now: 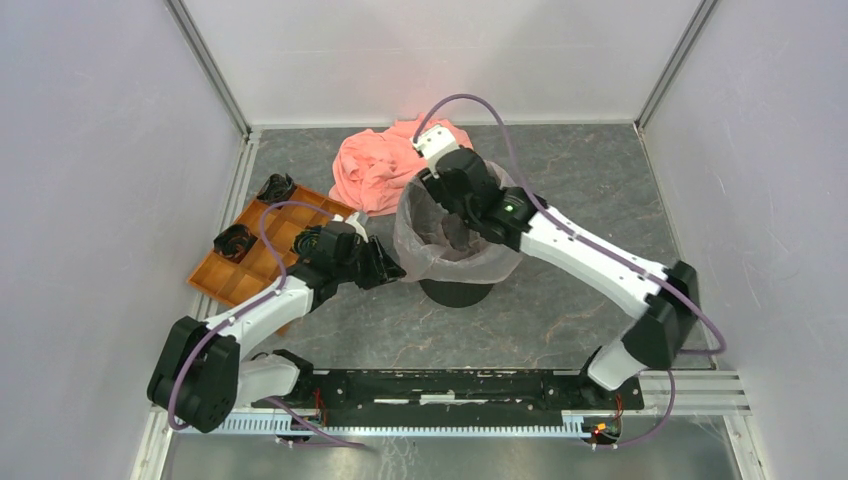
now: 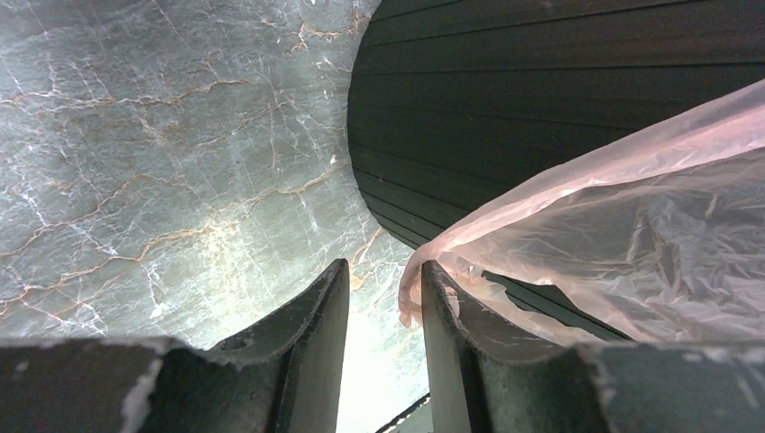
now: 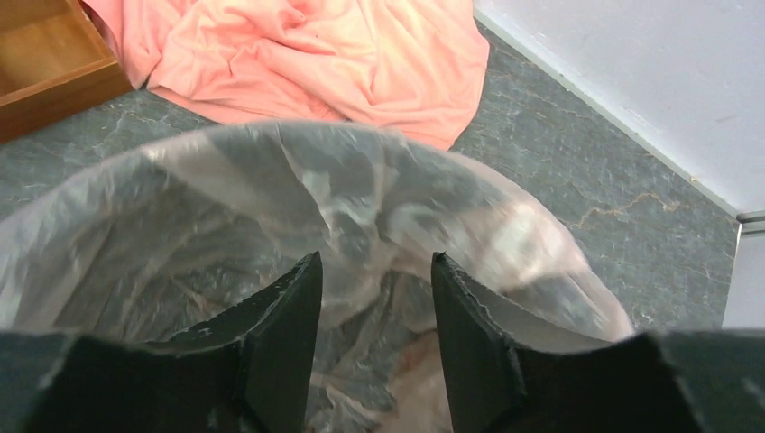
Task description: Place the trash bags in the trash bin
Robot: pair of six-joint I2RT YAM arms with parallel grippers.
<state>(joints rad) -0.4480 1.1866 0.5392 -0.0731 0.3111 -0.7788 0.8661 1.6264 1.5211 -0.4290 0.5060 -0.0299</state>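
The black trash bin stands mid-table. The pale pink trash bag lines it, its film folded out over the rim. My right gripper reaches down into the bin's mouth. In the right wrist view its jaws stand open and empty above the crumpled bag inside. My left gripper is low at the bin's left side. In the left wrist view it is open, floor showing between the fingers. The bag's hanging edge touches the right fingertip, beside the ribbed bin wall.
A salmon-orange cloth lies bunched behind the bin, also in the right wrist view. An orange compartment tray sits at the left holding small black items. White walls enclose the grey marbled table.
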